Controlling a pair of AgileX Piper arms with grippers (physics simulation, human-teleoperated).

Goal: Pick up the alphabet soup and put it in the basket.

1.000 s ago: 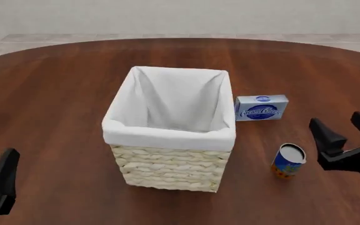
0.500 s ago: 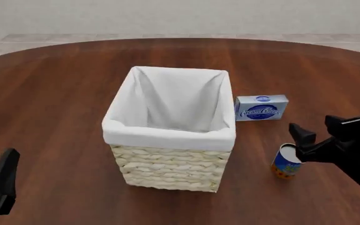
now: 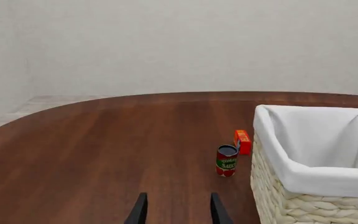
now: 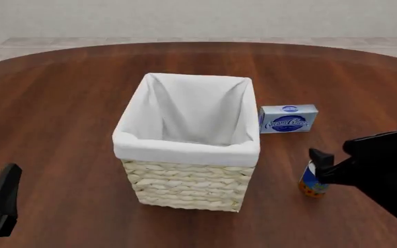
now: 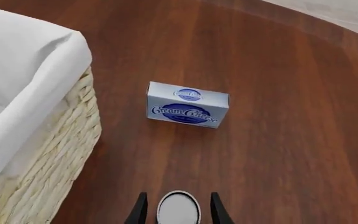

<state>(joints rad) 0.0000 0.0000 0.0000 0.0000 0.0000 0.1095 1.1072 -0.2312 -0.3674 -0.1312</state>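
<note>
Front, left wrist and right wrist views of the tabletop scene. The alphabet soup (image 4: 311,184) stood upright on the brown wooden table (image 4: 60,103), to the right of the basket (image 4: 188,150) and apart from it, nearer the camera than the cream cheese box (image 4: 288,119). The right gripper (image 4: 333,157) was positioned directly over the can, its black body covering the can's upper part in the front view so that only the blue label and orange-yellow base showed. In the right wrist view the can's silvery-white top (image 5: 178,208) lay between the two fingers (image 5: 140,210), one finger on either side; the jaws were apart and straddled the can, with narrow gaps visible between fingertips and rim, so no clamping was evident. How far down the can's side the fingertips reached could not be told. The cream cheese box lay flat beyond the can along the fingers' direction, and the basket's wicker wall with its folded white liner (image 5: 30,74) occupied one side of that view. The left gripper (image 3: 177,210) was held low at the near left of the table, well apart from the basket, its jaws apart with nothing between them. The left wrist view also showed a tomato sauce can (image 3: 226,160) and a small orange-red box (image 3: 242,141) standing just beside the basket's far side.
</note>
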